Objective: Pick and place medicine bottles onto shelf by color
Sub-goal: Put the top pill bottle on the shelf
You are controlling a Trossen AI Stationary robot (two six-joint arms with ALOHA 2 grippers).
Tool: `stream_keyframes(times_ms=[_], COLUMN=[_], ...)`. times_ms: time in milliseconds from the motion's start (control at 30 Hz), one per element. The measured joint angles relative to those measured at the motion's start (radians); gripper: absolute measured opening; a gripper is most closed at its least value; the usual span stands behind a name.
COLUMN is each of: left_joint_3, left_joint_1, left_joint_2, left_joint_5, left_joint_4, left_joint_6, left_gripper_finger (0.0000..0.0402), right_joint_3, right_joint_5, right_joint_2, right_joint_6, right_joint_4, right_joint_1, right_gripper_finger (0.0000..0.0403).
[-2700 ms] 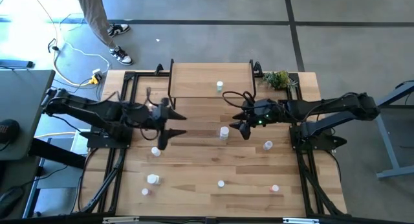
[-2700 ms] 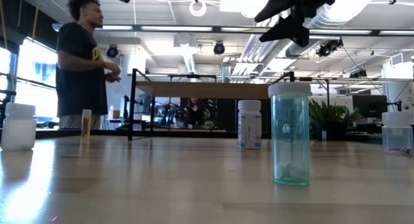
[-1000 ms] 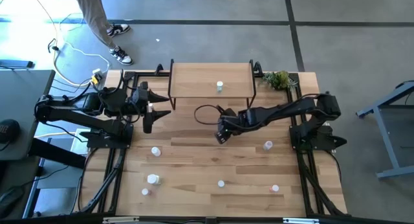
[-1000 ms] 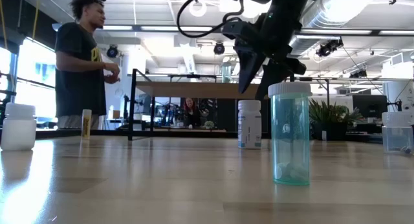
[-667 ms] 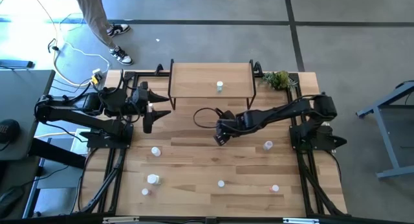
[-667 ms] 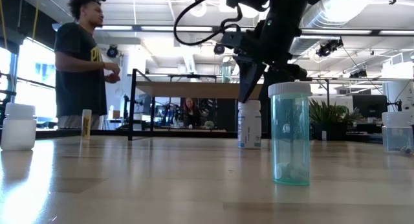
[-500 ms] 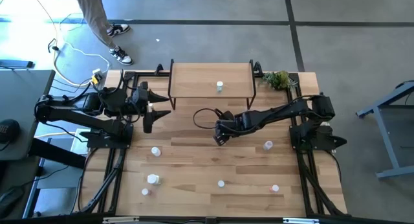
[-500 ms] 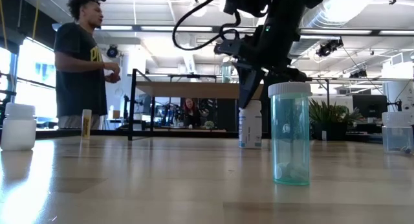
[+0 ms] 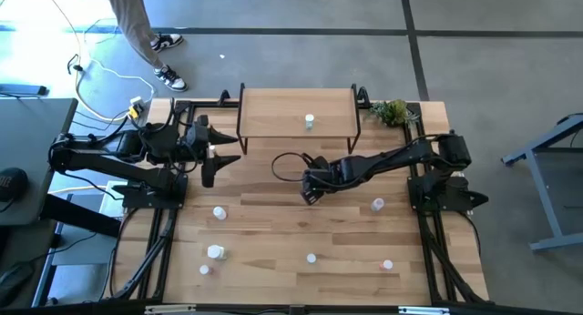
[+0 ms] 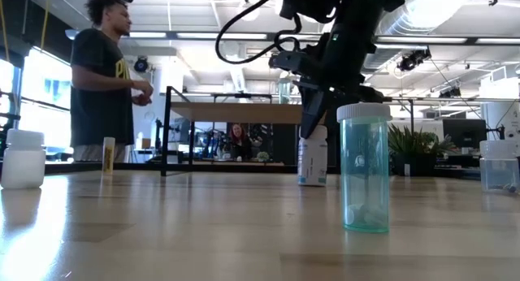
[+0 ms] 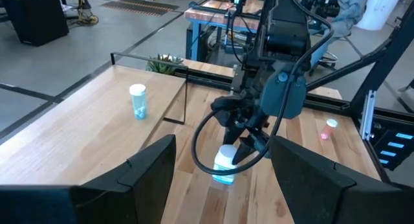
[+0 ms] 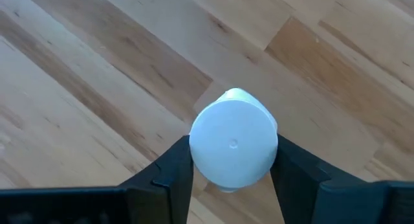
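Note:
A white medicine bottle stands on the table's middle, in front of the shelf; my right gripper is over it and shut on its top, hiding it in the high view. One small bottle stands on the shelf board. Other bottles stand scattered on the tabletop. My left gripper hangs open above the table's left side, beside the shelf's left legs, with nothing between its fingers. My right gripper pinches the bottle's white cap between its two fingers, one on each side of the cap. The fingers come steeply from above, slanting from the table's right. The bottle's base is on the table.
A clear teal bottle stands close to the low camera. More small bottles stand near the front edge. A green plant sits at the far right corner. A person stands beyond the table's far left.
My right gripper has come down a long way onto the white bottle's top, its fingers now down around the cap. The bottle has stayed on the table. My left arm has drawn back to the left and risen a little.

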Motion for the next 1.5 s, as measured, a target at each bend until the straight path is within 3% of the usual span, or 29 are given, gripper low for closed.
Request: stream_keyframes(times_ms=[133, 367, 767, 1000, 1300, 1500], left_joint_3=[0.000, 0.000, 0.000, 0.000, 0.000, 0.000], left_joint_1=[0.000, 0.000, 0.000, 0.000, 0.000, 0.000], left_joint_2=[0.000, 0.000, 0.005, 0.005, 0.005, 0.005], left_joint_5=[0.000, 0.000, -0.023, -0.024, -0.090, -0.177], left_joint_4=[0.001, 0.001, 0.010, 0.055, 0.130, 0.160], left_joint_6=[-0.014, -0.019, 0.016, 0.035, 0.074, 0.087], left_gripper_finger=[0.0243, 0.0243, 0.0243, 0.0243, 0.0243, 0.0243], right_joint_3=[0.013, 0.156, 0.532, 0.689, 0.819, 0.779], right_joint_5=[-0.056, -0.047, 0.138, 0.211, 0.222, 0.061], right_joint_2=[-0.023, -0.077, -0.093, -0.093, -0.093, -0.092], right_joint_6=[-0.004, -0.062, -0.278, -0.451, -0.643, -0.681], right_joint_4=[-0.033, -0.141, -0.406, -0.481, -0.509, -0.535], right_joint_1=[0.001, 0.020, -0.036, -0.160, -0.424, -0.609], right_gripper_finger=[0.0154, 0.0154, 0.0157, 0.0156, 0.0156, 0.0156])
